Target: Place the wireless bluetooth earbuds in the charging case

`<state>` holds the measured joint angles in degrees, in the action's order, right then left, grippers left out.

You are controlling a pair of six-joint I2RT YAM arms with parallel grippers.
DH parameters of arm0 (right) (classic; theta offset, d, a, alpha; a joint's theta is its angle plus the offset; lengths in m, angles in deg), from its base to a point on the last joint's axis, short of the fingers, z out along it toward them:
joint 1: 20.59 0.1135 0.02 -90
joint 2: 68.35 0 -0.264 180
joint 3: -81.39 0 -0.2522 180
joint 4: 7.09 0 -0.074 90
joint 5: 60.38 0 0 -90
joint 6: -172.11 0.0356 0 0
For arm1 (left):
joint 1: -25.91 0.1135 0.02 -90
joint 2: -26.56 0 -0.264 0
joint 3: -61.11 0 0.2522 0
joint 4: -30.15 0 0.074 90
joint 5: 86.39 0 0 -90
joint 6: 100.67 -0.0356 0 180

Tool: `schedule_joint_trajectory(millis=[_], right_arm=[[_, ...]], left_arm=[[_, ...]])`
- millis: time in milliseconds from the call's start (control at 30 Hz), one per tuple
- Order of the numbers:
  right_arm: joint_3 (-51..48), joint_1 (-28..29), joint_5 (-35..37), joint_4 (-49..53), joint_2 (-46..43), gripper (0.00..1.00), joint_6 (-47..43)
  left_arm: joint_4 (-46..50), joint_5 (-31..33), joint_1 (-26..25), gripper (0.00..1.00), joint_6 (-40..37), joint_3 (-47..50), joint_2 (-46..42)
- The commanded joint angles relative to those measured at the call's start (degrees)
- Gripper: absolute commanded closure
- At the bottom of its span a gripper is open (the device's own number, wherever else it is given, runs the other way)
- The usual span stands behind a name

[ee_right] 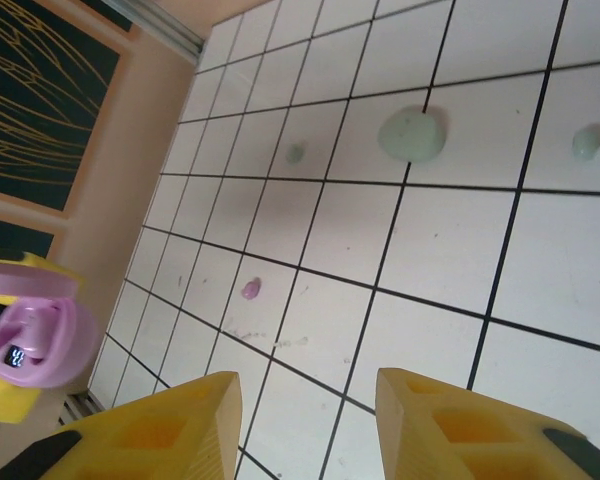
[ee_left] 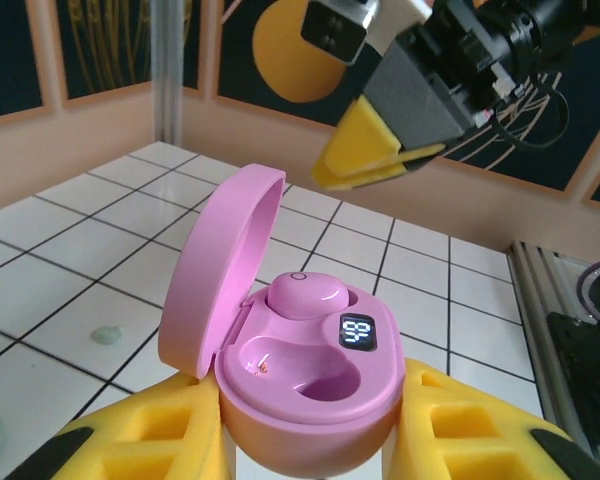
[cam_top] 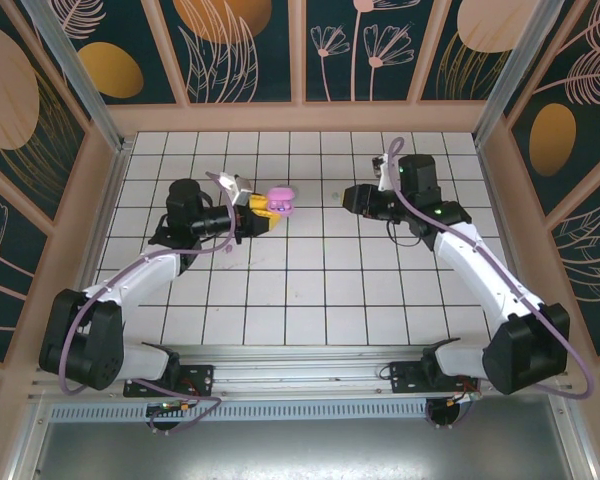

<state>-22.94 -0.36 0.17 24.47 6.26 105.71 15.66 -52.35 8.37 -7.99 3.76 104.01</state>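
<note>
Within left tool, pink case clamped, underside hidden, right tool parted, empty.

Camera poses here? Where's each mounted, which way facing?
Top: above, behind the bases, looking down on the table; left arm and right arm show.
Left wrist: looks across the tiles; left jaws clamp the open pink case, right jaws beyond.
Right wrist: looks down at tiles and mint spots; right jaws open, at the bottom.
Shared: the pink case, in all three.

Overhead rear view, close wrist views, pink case common
</note>
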Motion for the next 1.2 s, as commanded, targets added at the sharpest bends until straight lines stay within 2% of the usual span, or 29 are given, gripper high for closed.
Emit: schedule_joint_trajectory(millis=[0,300,567,833,1167], right_arm=[[-0.5,1.0,0.7,-3.8,3.8,0.61,2.9],[5.3,8.3,1.4,-8.4,19.9,0.63,6.8],[11.7,13.6,-2.9,-16.0,34.8,0.67,14.7],[15.9,19.2,-1.5,-22.9,42.9,0.69,23.1],[27.3,25.0,0.4,-20.0,52.5,0.72,26.9]], left_arm=[[-0.2,-1.0,2.1,0.95,0.8,1.5,-2.5],[1.9,0.5,6.4,0.95,-1.0,5.0,-7.1],[4.6,2.9,8.5,0.95,-2.1,8.3,-12.5],[8.9,4.3,8.7,0.95,-4.5,8.7,-16.6],[10.4,4.8,8.7,0.95,-3.4,7.1,-20.3]])
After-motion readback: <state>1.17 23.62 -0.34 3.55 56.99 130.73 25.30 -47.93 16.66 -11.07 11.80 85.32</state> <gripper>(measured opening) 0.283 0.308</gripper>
